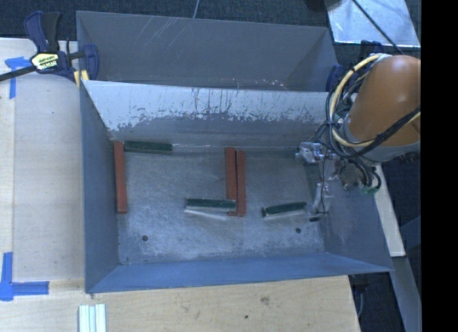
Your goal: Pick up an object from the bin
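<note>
My gripper (318, 207) hangs at the bin's right side, its thin fingers pointing down just right of a short dark green bar (284, 210) lying on the floor. The fingertips stand close together beside that bar's right end, with nothing visible between them. Left of the green bar, two reddish-brown sticks (235, 180) lie side by side pointing front to back, and another dark green bar (210, 204) lies across their lower end on a pale strip.
A reddish-brown stick (120, 177) lies along the left wall, with a dark green bar (147, 147) at its top end against the back wall. The arm with its orange cover and cables fills the right rim.
</note>
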